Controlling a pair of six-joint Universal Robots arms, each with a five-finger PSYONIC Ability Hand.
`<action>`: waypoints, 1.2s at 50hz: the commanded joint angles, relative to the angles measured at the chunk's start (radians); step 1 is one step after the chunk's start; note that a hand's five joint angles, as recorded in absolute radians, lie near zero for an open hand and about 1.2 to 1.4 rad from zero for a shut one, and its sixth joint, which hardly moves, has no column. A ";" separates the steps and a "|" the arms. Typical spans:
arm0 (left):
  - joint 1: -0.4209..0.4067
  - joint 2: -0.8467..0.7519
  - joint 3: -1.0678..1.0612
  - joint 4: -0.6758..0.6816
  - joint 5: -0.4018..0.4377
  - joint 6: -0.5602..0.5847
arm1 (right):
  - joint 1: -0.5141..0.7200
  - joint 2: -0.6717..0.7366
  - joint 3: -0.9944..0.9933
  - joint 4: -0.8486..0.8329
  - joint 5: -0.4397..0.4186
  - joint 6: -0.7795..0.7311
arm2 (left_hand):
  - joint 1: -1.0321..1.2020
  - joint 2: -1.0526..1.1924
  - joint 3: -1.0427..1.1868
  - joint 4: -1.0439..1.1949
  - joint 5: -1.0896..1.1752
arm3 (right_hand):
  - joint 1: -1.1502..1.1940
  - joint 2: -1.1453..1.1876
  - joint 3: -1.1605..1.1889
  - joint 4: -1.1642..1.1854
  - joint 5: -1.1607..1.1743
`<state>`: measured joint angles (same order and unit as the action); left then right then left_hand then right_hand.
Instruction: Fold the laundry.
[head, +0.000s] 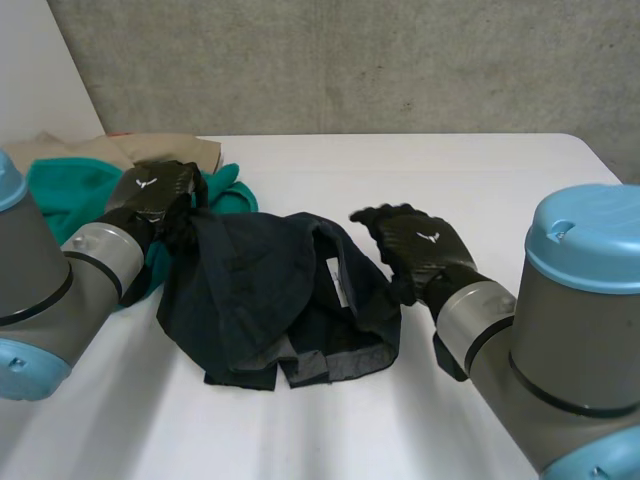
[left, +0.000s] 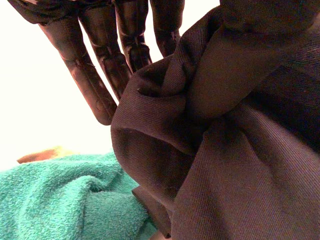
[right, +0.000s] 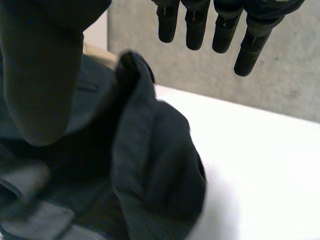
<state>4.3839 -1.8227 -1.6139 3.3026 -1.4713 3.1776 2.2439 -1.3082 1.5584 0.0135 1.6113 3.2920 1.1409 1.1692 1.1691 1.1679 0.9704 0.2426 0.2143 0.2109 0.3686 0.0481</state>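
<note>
The step in hand looks like spreading the dark navy woven garment (head: 270, 300) out flat before any fold is made. To do it well, the raised side should be held firmly and drawn outward, not upward, so the bunched folds drop out. The opposite side needs a hold of its own, so the two hands can pull the cloth taut between them. The lifted cloth should also be kept off the green terry towel (head: 70, 190), or it may drag that along.

The left hand (head: 155, 195) has the garment's left edge gathered up. In its wrist view a wad of cloth (left: 240, 165) is pinched between the thumb and the nearly straight fingers (left: 95, 85), with the towel (left: 55, 200) just below. From that hold the garment hangs down and lies crumpled on the middle of the white bench (head: 450, 170), a white label (head: 337, 280) showing near its centre.

The right hand (head: 420, 245) hovers at the garment's right edge with fingers (right: 245, 55) spread straight and the thumb well apart from them, holding nothing. The rumpled edge (right: 155, 165) lies under its palm, between thumb and fingers. I judge a short reach down would meet it. A beige cloth (head: 160, 148) lies behind the towel.
</note>
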 joint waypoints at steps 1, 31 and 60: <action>0.014 0.025 -0.027 -0.011 -0.004 0.002 | 0.167 -0.003 -0.109 0.109 0.059 0.070 | 0.121 0.092 0.093 0.094 0.117 | -0.068 -0.040 -0.036 -0.194 -0.048; 0.029 0.033 -0.087 -0.020 0.008 -0.002 | 0.379 0.540 -0.561 0.146 0.306 0.408 | 0.159 0.130 0.131 0.132 0.155 | 0.064 0.092 0.096 -0.062 0.084; -0.084 0.086 -0.040 -0.064 0.264 -0.044 | 0.008 0.015 -0.327 0.161 -0.021 -0.333 | 0.255 0.227 0.227 0.228 0.251 | 1.154 1.182 1.185 1.028 1.174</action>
<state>4.3549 -1.7166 -1.6583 3.2469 -1.2927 3.1462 2.3424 -1.1947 1.1611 0.1195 1.6647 3.1291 1.1400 1.1973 1.1896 1.2017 0.9878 1.0962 1.1750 1.1814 1.1942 1.0109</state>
